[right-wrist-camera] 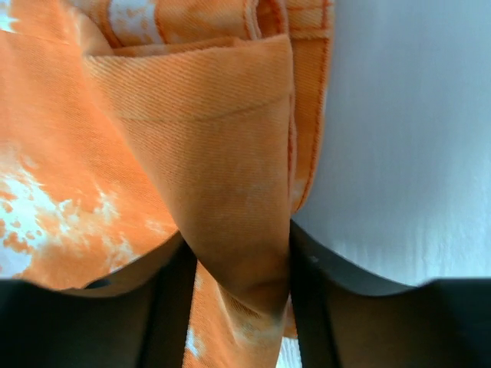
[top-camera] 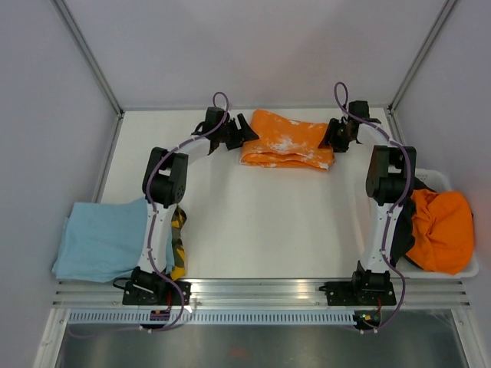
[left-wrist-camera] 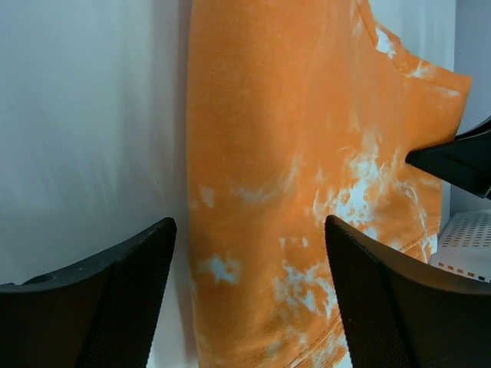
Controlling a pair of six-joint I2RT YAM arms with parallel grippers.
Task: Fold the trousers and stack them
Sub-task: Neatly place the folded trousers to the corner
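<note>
Trousers [top-camera: 288, 140] at the far middle of the table [top-camera: 253, 222], folded into a flat oblong bundle, bright orange with white blotches, long side running left to right.

Far left, near edge: a light blue cloth [top-camera: 100, 239], folded, lying flat. Just beside it on its right, a strip of camouflage-patterned fabric [top-camera: 179, 238], partly hidden behind the left arm [top-camera: 165, 180].

Left arm reaches up and inward from its base. Left gripper [top-camera: 244, 134] sits at the left end of the trousers. In the left wrist view, this gripper [left-wrist-camera: 249, 226] has its fingers [left-wrist-camera: 130, 291] spread wide apart. The blotched cloth [left-wrist-camera: 307, 192] lies flat beyond them and nothing is pinched between them. Bare table shows to the left of the cloth's edge.

Right end of the bundle: right gripper [top-camera: 328, 139] is against the fabric. In the right wrist view, a raised fold of the trousers [right-wrist-camera: 222, 176] runs down between the fingers [right-wrist-camera: 311, 299] of this gripper [right-wrist-camera: 238, 291]. Both fingers press against the fold, so the hand is clamped on the cloth. A seamed hem shows at the top of that view, with white table to the right.

Right arm [top-camera: 390, 180] stands along the right side. Beyond it, at the right edge of the table, is a white basket [top-camera: 469, 268] with a plain orange garment [top-camera: 441, 230] heaped inside, well apart from the trousers.
</note>
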